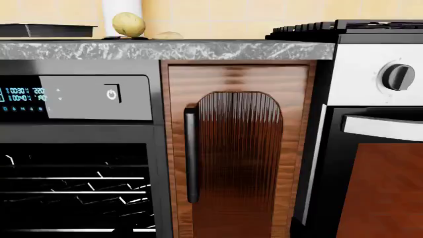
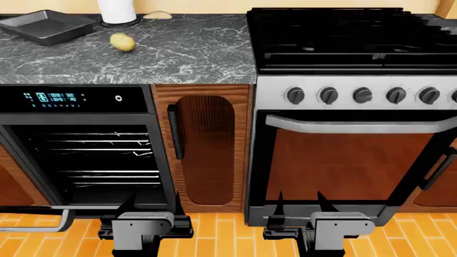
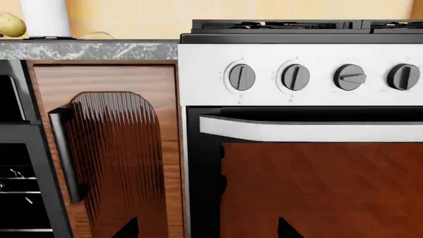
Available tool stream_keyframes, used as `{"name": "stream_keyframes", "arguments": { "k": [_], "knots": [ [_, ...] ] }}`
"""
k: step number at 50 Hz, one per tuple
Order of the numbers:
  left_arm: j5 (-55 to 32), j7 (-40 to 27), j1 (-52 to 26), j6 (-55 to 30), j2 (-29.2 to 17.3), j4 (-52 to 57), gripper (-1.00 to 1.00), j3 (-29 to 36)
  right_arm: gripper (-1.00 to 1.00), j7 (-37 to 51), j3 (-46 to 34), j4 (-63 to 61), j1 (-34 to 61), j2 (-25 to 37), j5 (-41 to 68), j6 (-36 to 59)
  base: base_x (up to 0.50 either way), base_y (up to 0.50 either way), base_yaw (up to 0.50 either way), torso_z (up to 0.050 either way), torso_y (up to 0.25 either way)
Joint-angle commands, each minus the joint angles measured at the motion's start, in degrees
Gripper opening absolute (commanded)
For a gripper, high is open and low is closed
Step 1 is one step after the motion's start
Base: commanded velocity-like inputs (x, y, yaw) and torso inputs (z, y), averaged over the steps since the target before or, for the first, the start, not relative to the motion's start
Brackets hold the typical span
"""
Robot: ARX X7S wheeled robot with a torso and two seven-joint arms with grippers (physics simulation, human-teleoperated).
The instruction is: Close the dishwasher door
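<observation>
Kitchen floor point(image 2: 228, 227), dishwasher door point(image 2: 32, 218) mostly cut off, handle corner visible

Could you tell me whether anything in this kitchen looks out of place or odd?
Yes: the dishwasher gapes open, its wire racks exposed, while the oven door beside it is shut. Two potatoes also lie loose on the counter.

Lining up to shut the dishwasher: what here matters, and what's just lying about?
Job: dishwasher, door handle, left gripper, right gripper.
Lying about: potatoes, baking tray, paper roll, wooden cupboard, oven.
</observation>
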Motion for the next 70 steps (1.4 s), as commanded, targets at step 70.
{"name": "stream_keyframes", "arguments": {
  "k": [70],
  "knots": [
    [-4.60,-8.58,0.21,0.50,-6.61,0.45,1.00,8.23,1.00,8.99,-7.24,0.62,0.57,6.22,6.56,-0.54,0.00,0.00,0.00,-0.040,-0.020]
  ]
}}
